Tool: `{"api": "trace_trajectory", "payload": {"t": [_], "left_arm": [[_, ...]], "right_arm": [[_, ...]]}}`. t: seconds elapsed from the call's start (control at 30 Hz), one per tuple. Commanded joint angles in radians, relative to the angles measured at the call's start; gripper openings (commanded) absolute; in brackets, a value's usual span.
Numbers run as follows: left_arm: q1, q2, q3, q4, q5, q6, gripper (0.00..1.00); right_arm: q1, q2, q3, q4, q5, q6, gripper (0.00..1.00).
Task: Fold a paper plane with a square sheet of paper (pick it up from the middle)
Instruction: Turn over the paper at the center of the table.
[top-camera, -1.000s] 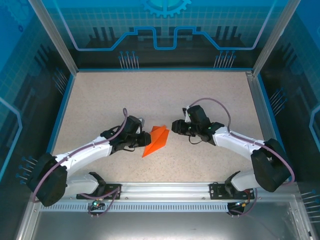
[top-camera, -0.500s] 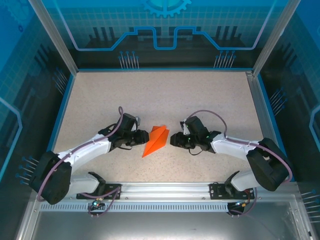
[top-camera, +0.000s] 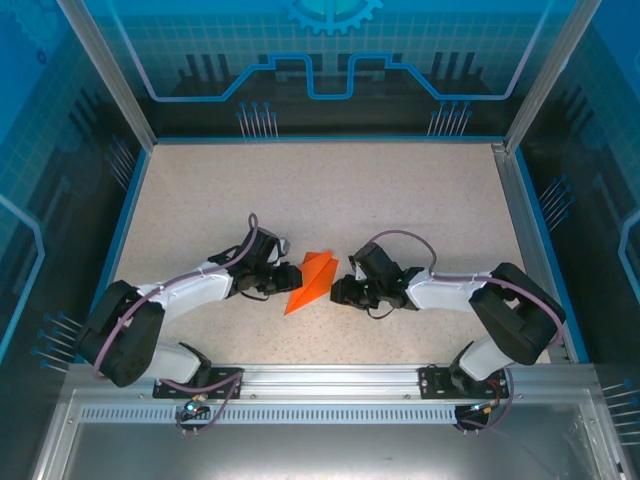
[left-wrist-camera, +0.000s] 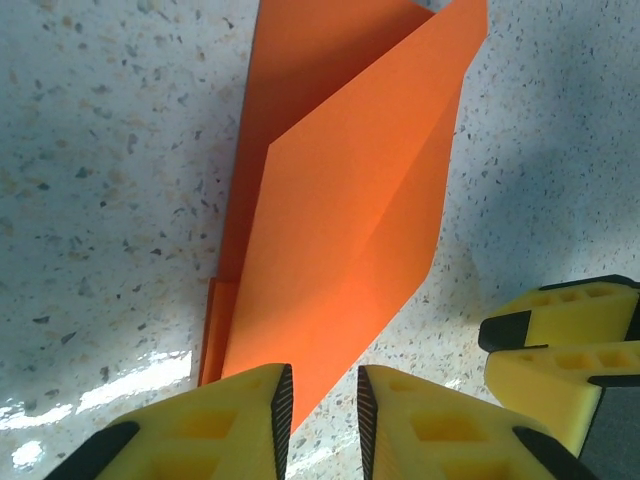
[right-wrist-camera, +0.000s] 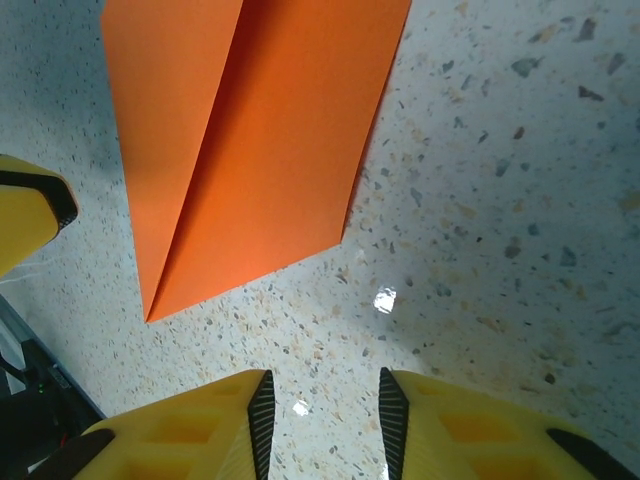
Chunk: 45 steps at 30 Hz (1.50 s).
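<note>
The square sheet of paper (top-camera: 312, 280) is bright orange and folded into a slim pointed wedge with a centre crease. It lies flat on the speckled table (top-camera: 300, 190) between my two grippers. My left gripper (top-camera: 284, 276) sits at the paper's left edge. In the left wrist view its jaws (left-wrist-camera: 322, 385) stand slightly apart, the paper (left-wrist-camera: 340, 220) reaching just into the gap by the left finger, not pinched. My right gripper (top-camera: 338, 291) is low beside the paper's right edge. Its jaws (right-wrist-camera: 320, 390) are open over bare table, a little short of the paper (right-wrist-camera: 260, 140).
The blue-framed enclosure walls (top-camera: 130, 200) ring the table on three sides. A metal rail (top-camera: 330, 378) with the arm bases runs along the near edge. The right gripper's yellow fingers (left-wrist-camera: 560, 340) show beside the paper, close to my left jaws.
My right gripper has moved down and left, closer to the paper's right edge. The left arm shifted a little beside the paper. The paper has not moved.
</note>
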Motion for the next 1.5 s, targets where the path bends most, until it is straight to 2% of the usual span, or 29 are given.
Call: {"api": "trace_trajectory", "payload": {"t": [0.0, 0.33, 0.63, 1.0, 1.17, 1.47], "left_arm": [[0.01, 0.054, 0.052, 0.032, 0.021, 0.036, 0.26], [0.009, 0.228, 0.119, 0.028, -0.036, 0.052, 0.19], [0.015, 0.247, 0.087, 0.051, -0.061, 0.047, 0.19], [0.054, 0.278, 0.05, 0.132, 0.035, 0.002, 0.17], [0.063, 0.266, 0.046, 0.124, 0.039, -0.008, 0.17], [0.07, 0.212, -0.006, 0.126, 0.051, -0.045, 0.17]], "right_arm": [[0.012, 0.026, 0.034, 0.034, 0.006, 0.024, 0.36], [0.002, 0.106, 0.089, 0.068, 0.024, 0.086, 0.36], [-0.012, 0.188, 0.128, 0.063, 0.047, 0.119, 0.36], [-0.041, 0.23, 0.152, 0.08, 0.048, 0.24, 0.34], [-0.043, 0.245, 0.169, 0.116, 0.044, 0.297, 0.33], [-0.063, 0.245, 0.215, 0.09, 0.042, 0.282, 0.34]]}}
